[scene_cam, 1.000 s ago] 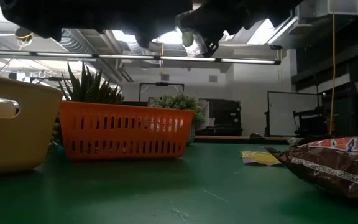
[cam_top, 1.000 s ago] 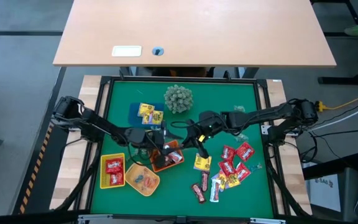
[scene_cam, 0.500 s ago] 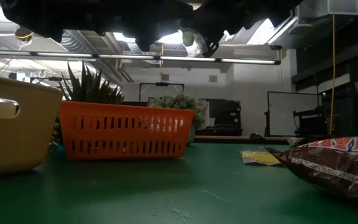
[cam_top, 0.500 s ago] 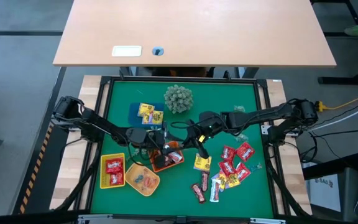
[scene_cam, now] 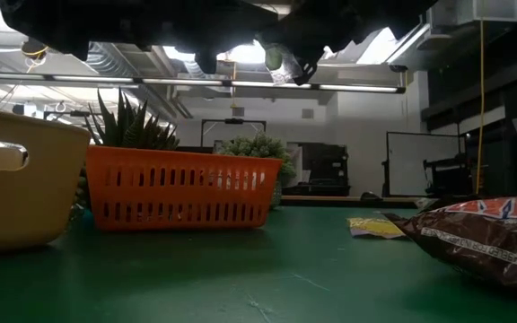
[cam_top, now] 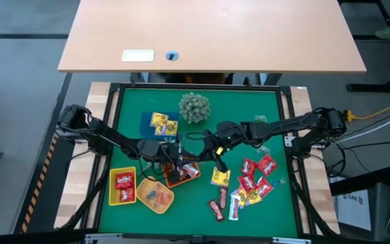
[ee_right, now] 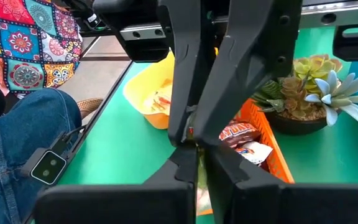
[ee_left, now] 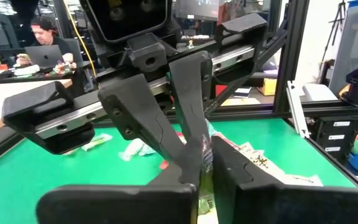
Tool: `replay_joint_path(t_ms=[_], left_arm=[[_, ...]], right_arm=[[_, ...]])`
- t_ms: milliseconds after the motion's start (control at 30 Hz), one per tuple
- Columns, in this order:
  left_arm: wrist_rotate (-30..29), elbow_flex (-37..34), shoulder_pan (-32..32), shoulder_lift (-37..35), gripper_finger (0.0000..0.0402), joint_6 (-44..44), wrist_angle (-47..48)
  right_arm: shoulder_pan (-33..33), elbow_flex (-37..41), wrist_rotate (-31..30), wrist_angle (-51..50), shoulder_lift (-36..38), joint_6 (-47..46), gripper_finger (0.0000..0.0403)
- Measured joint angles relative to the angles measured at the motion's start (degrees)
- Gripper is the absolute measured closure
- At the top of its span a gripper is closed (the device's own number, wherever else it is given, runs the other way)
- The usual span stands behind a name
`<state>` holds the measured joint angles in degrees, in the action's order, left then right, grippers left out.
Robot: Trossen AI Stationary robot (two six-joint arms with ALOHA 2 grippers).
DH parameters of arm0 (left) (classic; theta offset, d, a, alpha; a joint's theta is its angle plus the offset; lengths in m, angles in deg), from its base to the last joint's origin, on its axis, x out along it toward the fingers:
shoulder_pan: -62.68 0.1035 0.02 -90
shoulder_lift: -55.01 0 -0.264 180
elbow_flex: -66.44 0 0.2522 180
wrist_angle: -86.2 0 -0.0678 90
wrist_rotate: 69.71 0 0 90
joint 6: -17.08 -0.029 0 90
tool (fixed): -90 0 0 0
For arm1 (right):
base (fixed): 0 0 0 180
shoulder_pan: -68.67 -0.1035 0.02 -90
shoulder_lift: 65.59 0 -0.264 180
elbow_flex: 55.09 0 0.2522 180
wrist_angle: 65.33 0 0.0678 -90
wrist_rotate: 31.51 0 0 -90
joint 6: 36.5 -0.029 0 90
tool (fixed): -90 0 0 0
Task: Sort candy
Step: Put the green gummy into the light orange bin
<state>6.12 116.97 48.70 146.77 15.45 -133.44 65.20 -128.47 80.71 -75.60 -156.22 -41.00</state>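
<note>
Two dark, slim arms here, matte black links, thin black cables looping beside them; the left gripper (ee_left: 197, 155) shows long, flat, angular black fingers on a silver rail, and the right gripper (ee_right: 194, 140) looks the same

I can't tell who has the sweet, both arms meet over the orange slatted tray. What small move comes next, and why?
Probably open the right gripper. It and the left gripper both look shut on one small greenish wrapped candy above the orange slatted plastic tray, so one must release before either carries it off.
</note>
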Motion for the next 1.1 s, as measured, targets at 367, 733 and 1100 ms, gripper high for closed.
replay_joint_path(t_ms=[367,733,1100], left_arm=[[0.0,0.0,0.0,0.0,0.0399,0.0,0.0],[-0.2,-0.1,0.1,-0.7,0.0401,4.5,2.4],[17.3,0.0,-1.2,-10.2,0.0401,15.6,18.6]], right_arm=[[0.2,0.0,-2.3,-0.3,0.0,-0.1,0.0236],[0.5,-5.7,-2.1,-17.5,3.5,0.4,0.0167],[0.5,-15.1,-2.1,-45.9,3.8,4.6,0.0166]])
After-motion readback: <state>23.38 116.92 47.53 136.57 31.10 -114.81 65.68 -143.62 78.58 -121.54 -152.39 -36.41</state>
